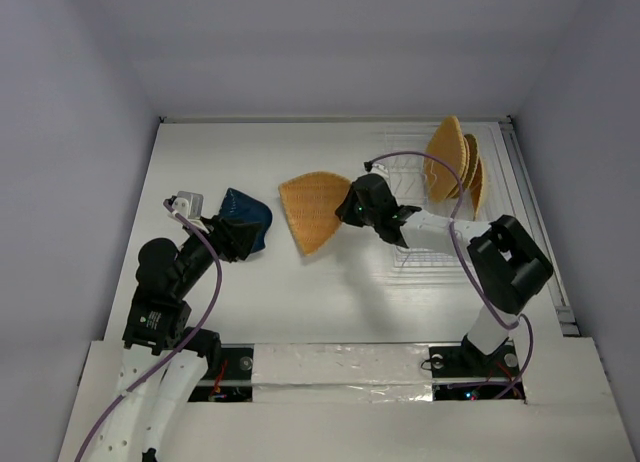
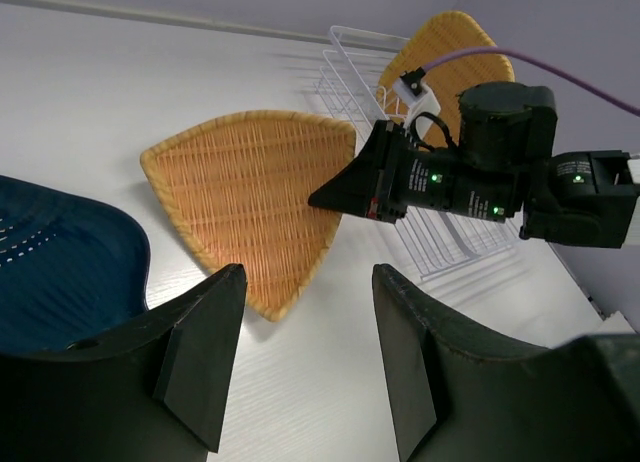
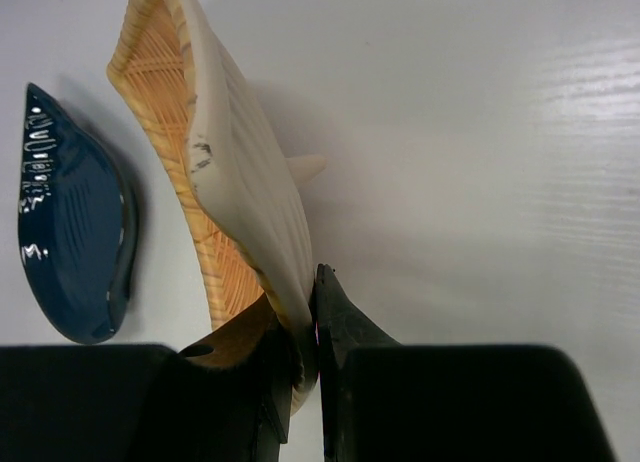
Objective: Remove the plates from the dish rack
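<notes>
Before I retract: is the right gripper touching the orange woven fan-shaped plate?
Touching. Right wrist view: the right gripper pinches the orange woven plate by its rim.

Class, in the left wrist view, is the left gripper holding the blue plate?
No: the left gripper stands open and empty, the blue plate lying beside it.

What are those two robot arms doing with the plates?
They are emptying a dish rack. The right claw is pinching the edge of an orange-tan woven, leaf-shaped plate and holding it tilted over the white table, outside the white wire dish rack. The left claw is open, with nothing in it, next to a dark blue plate lying on the table. A few more orange-tan woven plates stand on edge at the rack's far end.
</notes>
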You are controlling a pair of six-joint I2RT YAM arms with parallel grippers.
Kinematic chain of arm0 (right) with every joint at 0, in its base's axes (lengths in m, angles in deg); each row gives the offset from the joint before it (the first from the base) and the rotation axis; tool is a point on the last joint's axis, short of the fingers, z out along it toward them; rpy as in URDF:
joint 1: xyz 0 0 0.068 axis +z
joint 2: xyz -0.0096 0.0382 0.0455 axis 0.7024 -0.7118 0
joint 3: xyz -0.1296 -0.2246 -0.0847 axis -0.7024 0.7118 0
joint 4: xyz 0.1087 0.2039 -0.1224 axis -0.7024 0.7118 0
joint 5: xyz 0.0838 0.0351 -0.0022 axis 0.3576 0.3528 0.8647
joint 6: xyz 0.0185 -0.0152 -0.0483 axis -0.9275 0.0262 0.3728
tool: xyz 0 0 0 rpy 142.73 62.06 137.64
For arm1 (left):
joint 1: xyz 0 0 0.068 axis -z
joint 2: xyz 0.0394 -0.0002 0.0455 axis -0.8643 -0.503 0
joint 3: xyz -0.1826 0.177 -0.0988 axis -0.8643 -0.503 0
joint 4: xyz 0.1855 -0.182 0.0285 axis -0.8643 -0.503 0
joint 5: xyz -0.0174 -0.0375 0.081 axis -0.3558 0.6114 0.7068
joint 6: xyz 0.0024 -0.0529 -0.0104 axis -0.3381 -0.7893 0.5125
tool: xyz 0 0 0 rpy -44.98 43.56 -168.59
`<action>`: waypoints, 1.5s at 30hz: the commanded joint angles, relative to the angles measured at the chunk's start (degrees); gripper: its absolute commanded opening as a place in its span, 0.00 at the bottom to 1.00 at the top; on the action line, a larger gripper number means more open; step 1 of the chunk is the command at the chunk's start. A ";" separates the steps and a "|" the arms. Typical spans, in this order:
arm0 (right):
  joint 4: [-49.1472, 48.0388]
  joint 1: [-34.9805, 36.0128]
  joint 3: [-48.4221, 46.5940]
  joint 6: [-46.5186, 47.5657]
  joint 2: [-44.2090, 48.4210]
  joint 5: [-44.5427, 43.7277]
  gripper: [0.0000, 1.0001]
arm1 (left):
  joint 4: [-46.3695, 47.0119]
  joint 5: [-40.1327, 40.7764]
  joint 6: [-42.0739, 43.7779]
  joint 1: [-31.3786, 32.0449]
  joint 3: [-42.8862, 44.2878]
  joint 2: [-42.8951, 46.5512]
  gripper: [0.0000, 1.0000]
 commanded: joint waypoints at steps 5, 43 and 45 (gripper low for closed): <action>-8.91 0.67 1.06 -4.04 -0.42 0.85 0.13 | 3.28 -1.00 -0.37 -0.41 -0.44 0.17 0.50; 19.48 -13.90 1.33 16.42 34.54 -22.45 0.00 | 2.75 -0.30 -0.28 -0.41 -0.26 0.87 0.50; 20.45 -17.76 0.45 17.84 34.65 -23.50 0.00 | 2.84 -0.30 -0.28 0.12 -0.26 1.05 0.50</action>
